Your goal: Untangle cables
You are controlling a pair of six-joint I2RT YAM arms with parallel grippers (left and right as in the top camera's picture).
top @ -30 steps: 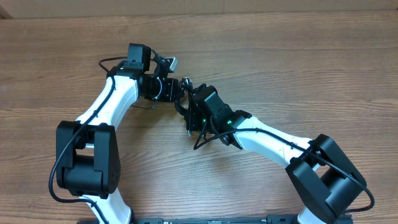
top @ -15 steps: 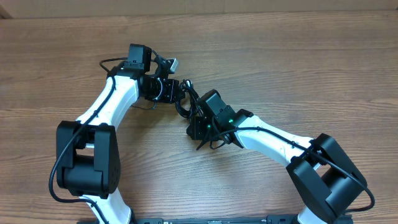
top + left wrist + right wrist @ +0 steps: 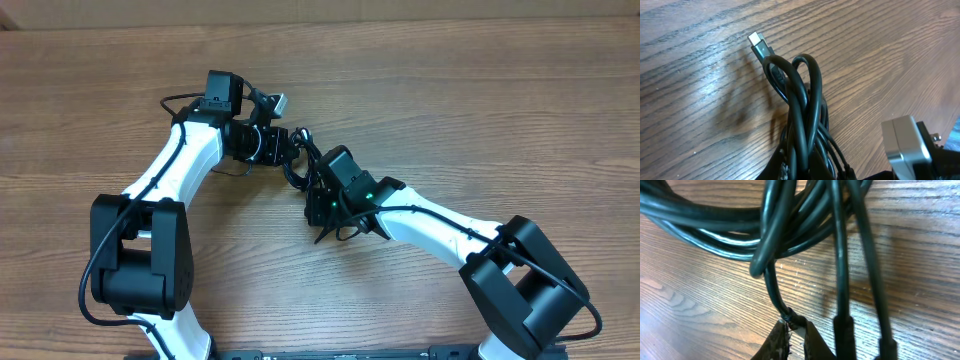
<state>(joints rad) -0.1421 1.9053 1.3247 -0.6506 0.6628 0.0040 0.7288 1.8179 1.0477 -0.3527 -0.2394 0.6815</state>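
Brown wood-grain tabletop (image 3: 480, 100) lies under everything. At the bottom of the right wrist view, the right gripper (image 3: 794, 330) is seen pinched together on one strand of the thin black cables (image 3: 296, 162), probably so that it can be drawn out. Upper left of centre overhead, the left gripper (image 3: 283, 146) is clamped on the bunch, apparently as an anchor. Beyond the loops, a silver-tipped plug (image 3: 760, 44) is left free.

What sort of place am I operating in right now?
Probably a robotics lab or test bench rather than a home. The signs are a wood-grain tabletop, the white left arm and right arm based at its near edge, and a tangle of black cables between them.
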